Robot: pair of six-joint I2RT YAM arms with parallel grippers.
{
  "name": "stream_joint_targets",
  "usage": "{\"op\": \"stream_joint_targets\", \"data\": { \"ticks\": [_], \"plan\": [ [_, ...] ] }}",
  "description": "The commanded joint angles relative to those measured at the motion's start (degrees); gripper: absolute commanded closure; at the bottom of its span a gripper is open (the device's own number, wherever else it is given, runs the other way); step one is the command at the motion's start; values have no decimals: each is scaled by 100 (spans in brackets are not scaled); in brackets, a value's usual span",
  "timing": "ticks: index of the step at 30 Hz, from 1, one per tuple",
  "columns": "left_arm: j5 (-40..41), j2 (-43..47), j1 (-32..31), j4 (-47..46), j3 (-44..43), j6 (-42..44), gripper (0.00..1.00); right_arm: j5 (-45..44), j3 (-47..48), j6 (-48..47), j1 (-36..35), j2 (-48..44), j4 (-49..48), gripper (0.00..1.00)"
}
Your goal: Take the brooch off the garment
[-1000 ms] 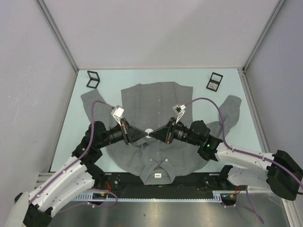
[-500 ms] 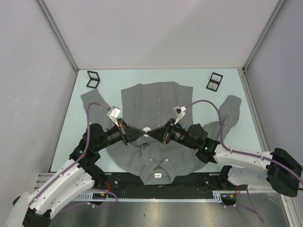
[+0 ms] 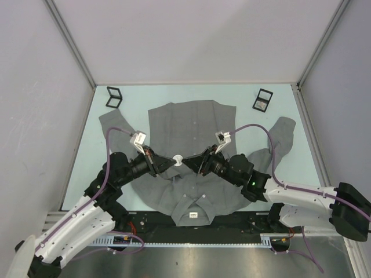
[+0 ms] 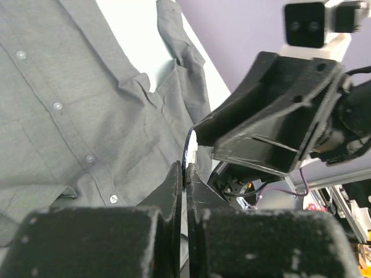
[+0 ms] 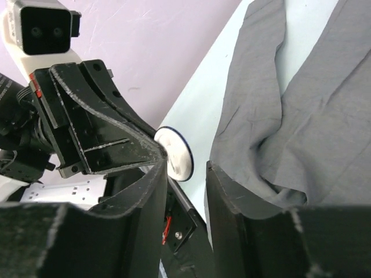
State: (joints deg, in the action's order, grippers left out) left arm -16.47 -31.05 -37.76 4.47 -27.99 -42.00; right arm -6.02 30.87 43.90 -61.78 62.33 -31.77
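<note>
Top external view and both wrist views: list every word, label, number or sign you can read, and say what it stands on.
No text is readable in any view.
white neck label on the garment: dark marks, too small to read.
brooch: plain white face with a dark rim, no lettering visible.
far-left black frame and far-right black frame: no readable print.
</note>
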Motion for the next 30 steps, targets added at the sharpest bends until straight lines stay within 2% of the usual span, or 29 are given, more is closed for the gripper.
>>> {"op": "stream_joint_targets", "data": {
  "ticks": [1,5,9,12,14,15,20,25,30],
  "plan": [
    [275,-15,-4,168,-286,-81,100,-320,59,-320,-71,-361,161,61],
    [565,-129,-4,563,-505,16,100,-540,15,-549,-124,-704,513,54],
    [802,-305,-4,1028,-725,121,100,-768,24,-768,34,-906,935,52],
    [1301,-585,23,1564,-1067,358,100,-1041,24,-1014,261,-828,762,50],
    [1646,-875,93,2404,-1627,481,100,-1041,33,-1103,490,-477,419,50],
    [2247,-1155,119,2653,-1831,665,100,-1050,94,-1155,622,-310,0,50],
    [3395,-1974,400,3550,-2886,1246,99,-1156,1016,-1577,1290,1435,-487,52],
    [4317,-3097,1217,3447,-3247,1958,100,-190,1745,-1586,1879,2581,-1226,52],
    [5504,-3987,1911,2605,-3319,2643,100,180,1764,-1928,2064,2925,-1148,51]
  ]
}}
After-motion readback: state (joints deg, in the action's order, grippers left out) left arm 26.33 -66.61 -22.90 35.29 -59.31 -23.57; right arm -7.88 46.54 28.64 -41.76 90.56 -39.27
